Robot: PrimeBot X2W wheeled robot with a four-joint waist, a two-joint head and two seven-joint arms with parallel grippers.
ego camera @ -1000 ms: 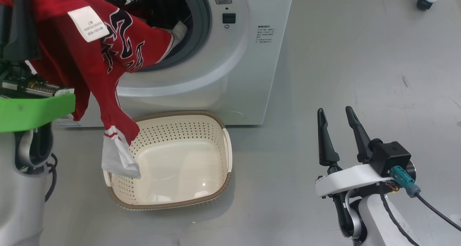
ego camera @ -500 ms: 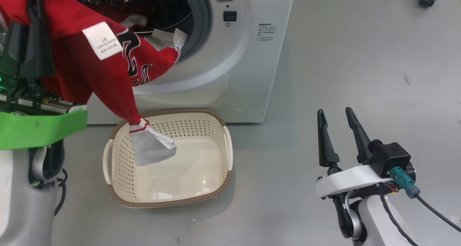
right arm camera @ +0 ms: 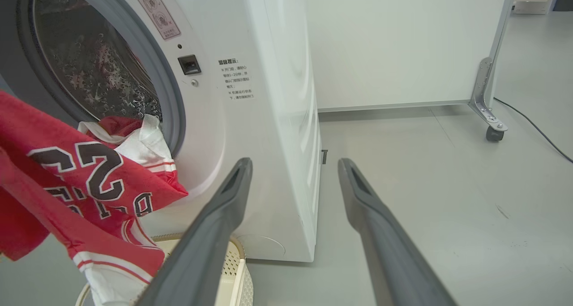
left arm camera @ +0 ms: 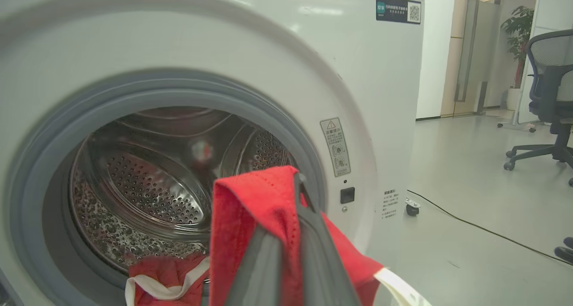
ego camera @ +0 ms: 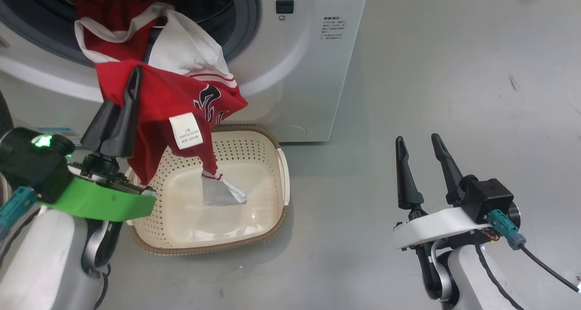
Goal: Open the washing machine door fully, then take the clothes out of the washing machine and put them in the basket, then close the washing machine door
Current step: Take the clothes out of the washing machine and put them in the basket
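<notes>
Floor: smooth grey, slightly glossy, one dark scuff mark on the right. Right wrist view: a white partition panel stands on a metal bracket with a caster, and a black cable lies across the floor beside it. Left wrist view: a black mesh-backed office chair on a wheeled star base, with a potted plant farther back to its left. A glazed door with a tall vertical handle stands nearby. Lighting bright and even.
</notes>
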